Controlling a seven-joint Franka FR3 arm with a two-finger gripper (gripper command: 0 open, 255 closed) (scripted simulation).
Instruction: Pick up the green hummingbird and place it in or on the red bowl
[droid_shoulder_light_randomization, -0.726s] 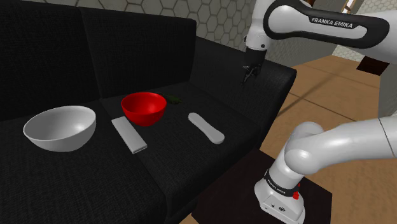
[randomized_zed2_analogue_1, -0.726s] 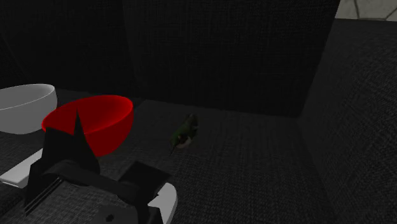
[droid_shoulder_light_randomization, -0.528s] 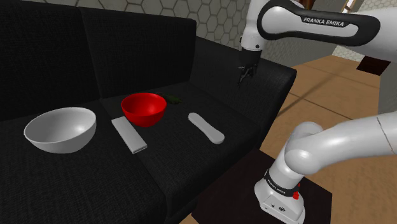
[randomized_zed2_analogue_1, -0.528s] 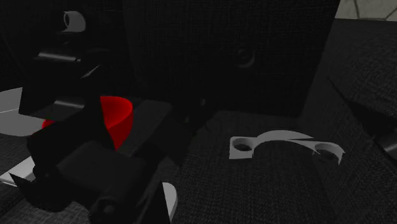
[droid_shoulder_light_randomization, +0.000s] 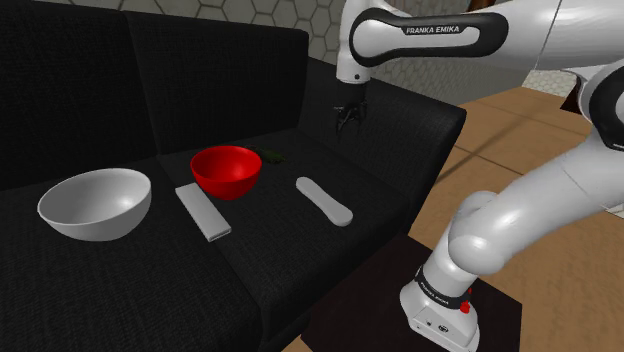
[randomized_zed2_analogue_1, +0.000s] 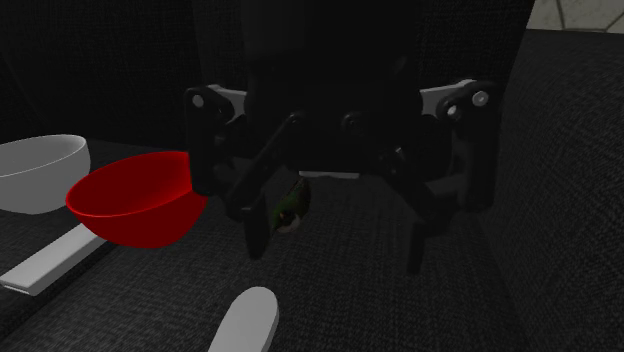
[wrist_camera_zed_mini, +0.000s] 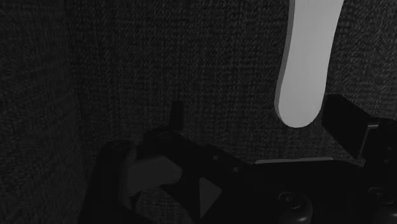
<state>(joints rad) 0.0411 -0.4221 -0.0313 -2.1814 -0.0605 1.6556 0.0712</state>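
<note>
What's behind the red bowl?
The green hummingbird lies on the sofa seat just behind the red bowl. In the second exterior view the tool covers part of it.

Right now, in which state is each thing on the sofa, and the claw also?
red bowl, upright, empty.
green hummingbird, lying on the sofa seat beside the red bowl, not held.
white bowl, upright, empty.
grey flat bar, lying flat.
white oblong piece, lying flat.
claw, open, in the air, holding nothing.

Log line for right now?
stage: pre-grasp | pincer: open, empty, above sofa | green hummingbird: on sofa beside red bowl | placed: no
</note>
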